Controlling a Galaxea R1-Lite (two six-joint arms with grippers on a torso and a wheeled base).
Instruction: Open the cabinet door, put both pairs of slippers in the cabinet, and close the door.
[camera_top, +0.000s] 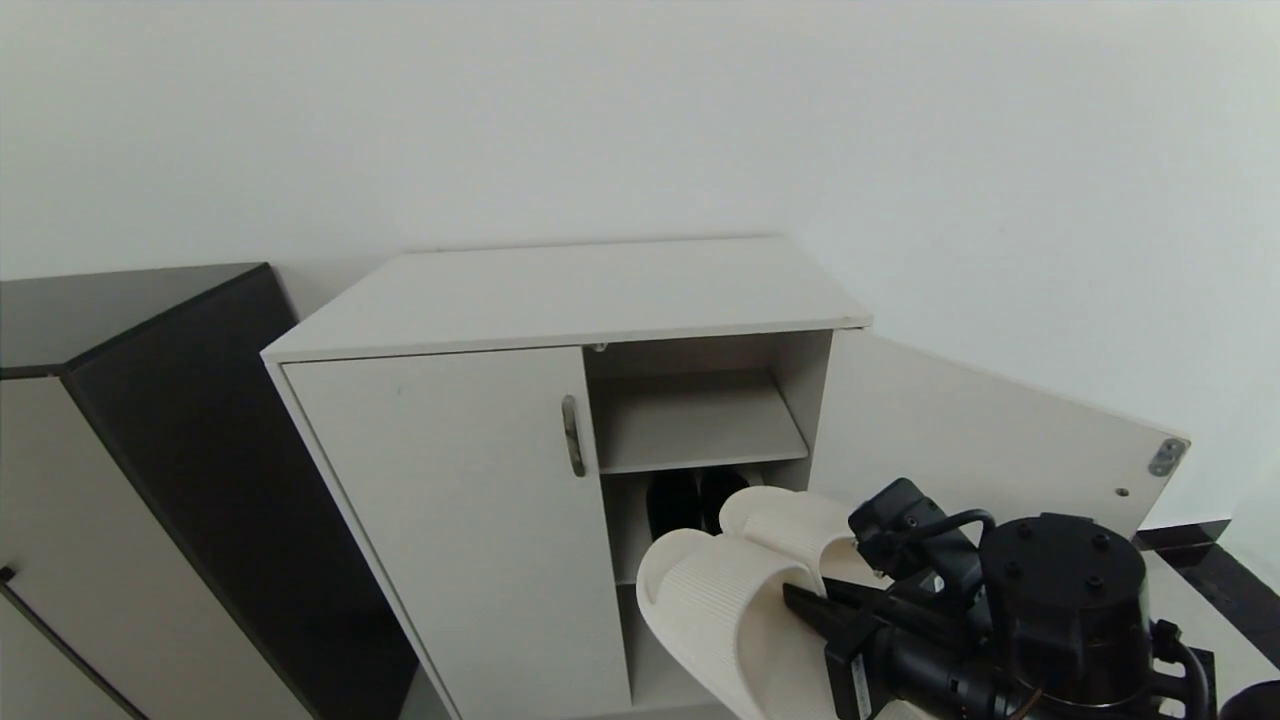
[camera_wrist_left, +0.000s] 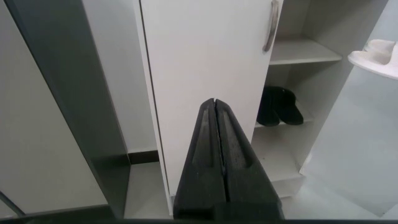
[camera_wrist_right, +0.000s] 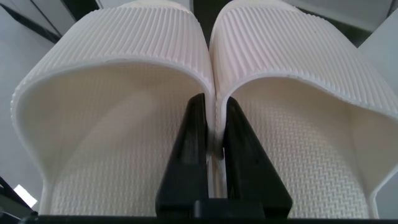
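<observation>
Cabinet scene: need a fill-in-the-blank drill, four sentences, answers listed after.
1. The ribbed slippers clamped in the right gripper are ____ in colour.
2. The black slippers lie ____ the cabinet.
3. The cabinet's left door is ____, while its right door stands open.
4. The left gripper is shut and holds ____.
Missing words: white; inside; closed; nothing.

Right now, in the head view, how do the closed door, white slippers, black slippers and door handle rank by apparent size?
1. closed door
2. white slippers, though nearness to the camera enlarges them
3. black slippers, partly hidden
4. door handle
</observation>
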